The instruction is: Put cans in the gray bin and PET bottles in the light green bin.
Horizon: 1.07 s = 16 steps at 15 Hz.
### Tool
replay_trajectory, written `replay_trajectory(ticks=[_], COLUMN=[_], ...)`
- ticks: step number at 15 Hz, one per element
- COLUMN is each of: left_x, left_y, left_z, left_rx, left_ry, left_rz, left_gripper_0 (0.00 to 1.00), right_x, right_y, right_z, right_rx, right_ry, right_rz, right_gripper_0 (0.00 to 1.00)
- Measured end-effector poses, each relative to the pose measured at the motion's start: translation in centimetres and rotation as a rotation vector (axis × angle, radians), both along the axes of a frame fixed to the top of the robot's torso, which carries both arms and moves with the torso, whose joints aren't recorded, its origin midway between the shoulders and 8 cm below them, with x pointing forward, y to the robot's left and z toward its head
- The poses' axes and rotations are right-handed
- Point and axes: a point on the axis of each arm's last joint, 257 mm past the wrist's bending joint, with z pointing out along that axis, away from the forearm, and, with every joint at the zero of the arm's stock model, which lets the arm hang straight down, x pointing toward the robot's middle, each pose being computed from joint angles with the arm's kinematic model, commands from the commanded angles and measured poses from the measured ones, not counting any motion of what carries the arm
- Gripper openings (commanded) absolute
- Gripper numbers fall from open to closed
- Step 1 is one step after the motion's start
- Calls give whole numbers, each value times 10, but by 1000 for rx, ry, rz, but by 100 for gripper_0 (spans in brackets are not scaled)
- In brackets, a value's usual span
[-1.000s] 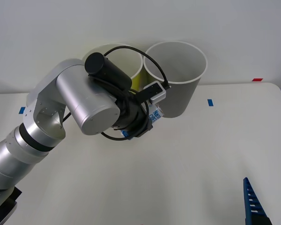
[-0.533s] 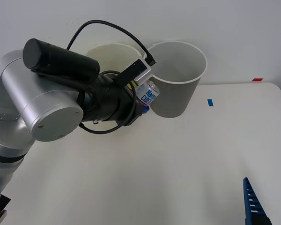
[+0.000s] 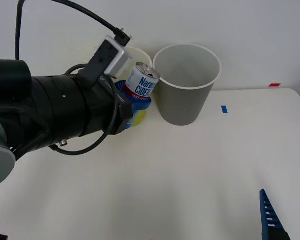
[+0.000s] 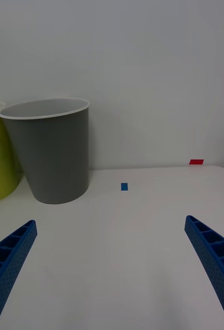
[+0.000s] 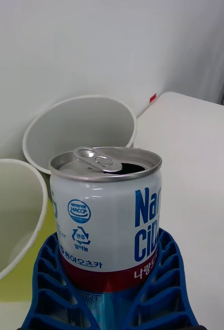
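Note:
My left gripper (image 3: pixel 136 101) is shut on the can (image 3: pixel 142 82), a white-labelled can with blue lettering, a red band and an opened silver top. I hold it upright in the air at rim height, just left of the gray bin (image 3: pixel 186 87). In the left wrist view the can (image 5: pixel 108 216) sits between my blue fingers (image 5: pixel 50 278), with the gray bin's pale inside (image 5: pixel 81 129) beyond it. The light green bin (image 3: pixel 140 115) stands behind the arm, mostly hidden; its white rim (image 5: pixel 37 216) shows beside the can. No PET bottles are in view.
My right gripper (image 4: pixel 112 268) hangs open and idle over the table's front right, one blue finger (image 3: pixel 269 217) showing in the front view. A blue tape mark (image 3: pixel 224 109) lies on the white table, and a red one (image 3: pixel 274 85) is on the wall just above the table's edge. A wall stands behind the bins.
The left arm has risen and swung back, lifting the can from low beside the gray bin's wall up to rim height. The right arm has not moved.

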Motion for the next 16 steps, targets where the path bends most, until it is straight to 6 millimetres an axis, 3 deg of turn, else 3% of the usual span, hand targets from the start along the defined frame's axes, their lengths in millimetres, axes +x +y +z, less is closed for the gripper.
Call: replay_trajectory(ticks=[7, 11, 16], left_x=[9, 18, 51], left_y=[18, 25, 21], left_z=[50, 89, 117], left_rx=[-181, -324, -492], left_ry=[-63, -123, -145], left_rz=[77, 111, 135], left_gripper_0=[0, 0, 0], right_x=[0, 0, 0], right_y=[0, 0, 0], right_z=[0, 0, 0], right_rx=[0, 0, 0], right_ry=[0, 0, 0], right_rz=[0, 0, 0], right_gripper_0=[100, 100, 100])
